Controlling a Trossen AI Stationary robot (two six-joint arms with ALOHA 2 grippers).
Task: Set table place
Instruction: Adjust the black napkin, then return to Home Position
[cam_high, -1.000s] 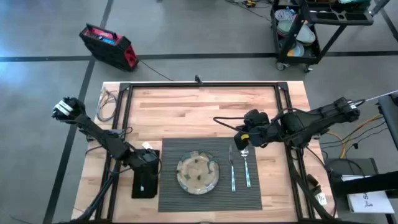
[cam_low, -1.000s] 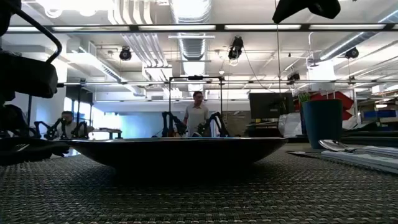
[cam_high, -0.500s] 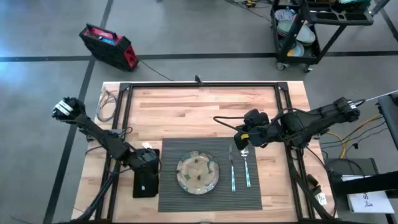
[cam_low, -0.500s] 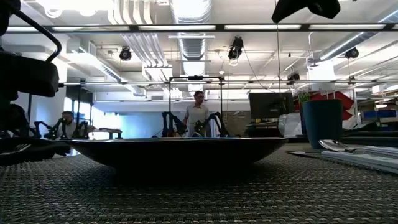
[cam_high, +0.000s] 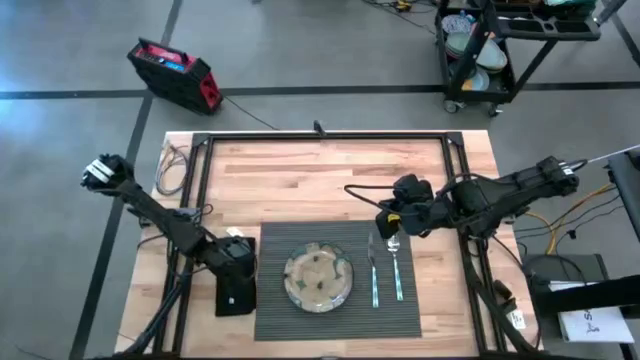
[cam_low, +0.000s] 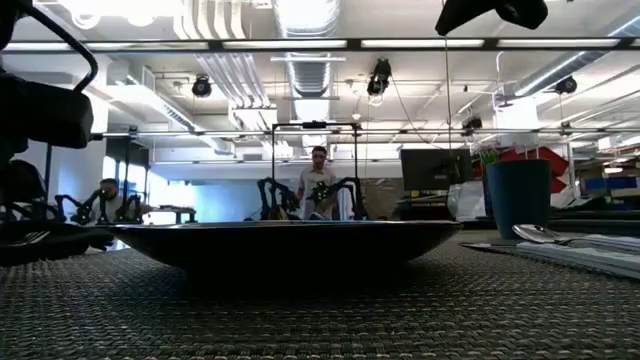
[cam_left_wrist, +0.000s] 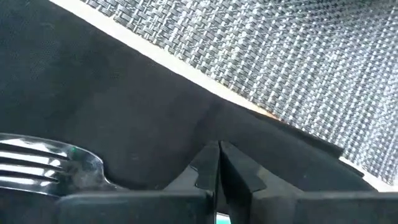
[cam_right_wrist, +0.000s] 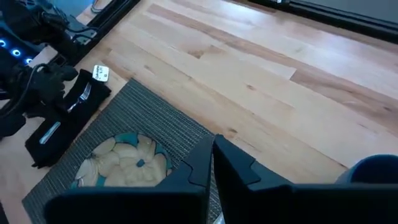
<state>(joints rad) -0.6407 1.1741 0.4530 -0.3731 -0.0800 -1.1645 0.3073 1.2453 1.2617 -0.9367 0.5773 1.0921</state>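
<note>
A dark grey ribbed placemat (cam_high: 335, 318) lies on the table (cam_high: 320, 170) toward its near edge. On it are a round cream plate (cam_high: 349, 280), a knife (cam_high: 375, 285) and a spoon (cam_high: 397, 275). Left of the mat lies a black napkin (cam_high: 235, 300) with a fork (cam_left_wrist: 43, 165) on it. My left gripper (cam_left_wrist: 218, 149) is shut and low over the napkin, beside the fork's neck. My right gripper (cam_right_wrist: 212, 146) is shut above the mat's far right corner. The dark blue cup (cam_low: 520, 197) stands next to it. My left gripper's shut fingers (cam_left_wrist: 239, 171) point down at the napkin right beside the fork's neck (cam_left_wrist: 109, 182), which runs behind the gripper's own body. I cannot tell whether they touch the fork or the cloth.
Black metal rails (cam_high: 200, 190) edge the table, and a coil of cable (cam_high: 172, 170) lies at its far left. Bare wood stretches beyond the mat toward the far edge. A red case (cam_high: 175, 75) and a cart (cam_high: 480, 50) stand on the floor. People (cam_low: 318, 185) are in the room behind.
</note>
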